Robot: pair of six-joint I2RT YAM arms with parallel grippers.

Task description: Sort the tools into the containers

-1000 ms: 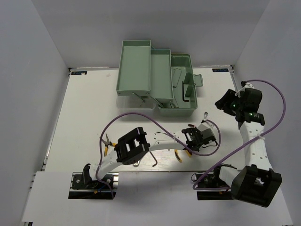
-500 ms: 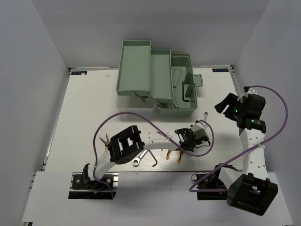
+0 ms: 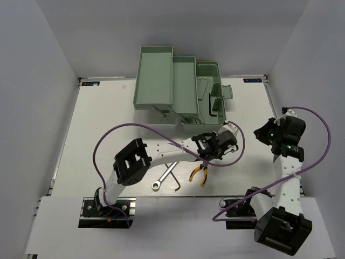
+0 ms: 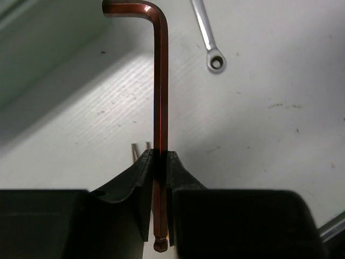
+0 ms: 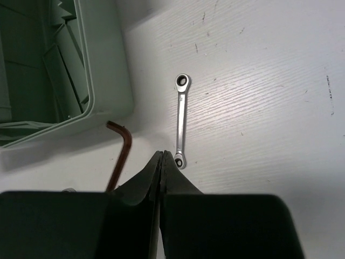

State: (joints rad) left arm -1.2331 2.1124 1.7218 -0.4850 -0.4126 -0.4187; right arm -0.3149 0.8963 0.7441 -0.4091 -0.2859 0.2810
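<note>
My left gripper [image 4: 160, 154] is shut on a reddish-brown L-shaped hex key [image 4: 160, 81], whose bent end points toward the mint-green toolbox [image 3: 178, 91]. In the top view that gripper [image 3: 222, 139] hovers just in front of the toolbox's near right corner. A small silver wrench [image 5: 181, 121] lies on the table just beyond my right gripper [image 5: 163, 154], which is shut on nothing. Another dark hex key [image 3: 211, 106] lies inside the toolbox's right compartment. Yellow-handled pliers [image 3: 200, 174], a silver ratchet wrench [image 3: 164, 176] and a dark hex key [image 3: 177, 181] lie near the front edge.
The toolbox's tiered trays [image 3: 155, 78] stand open at the back centre. A purple cable [image 3: 135, 128] loops over the left arm, another [image 3: 318, 135] over the right arm. White walls close in the table on three sides.
The left arm has lifted the hex key off the table. The right gripper has shut and drawn back toward the near side.
</note>
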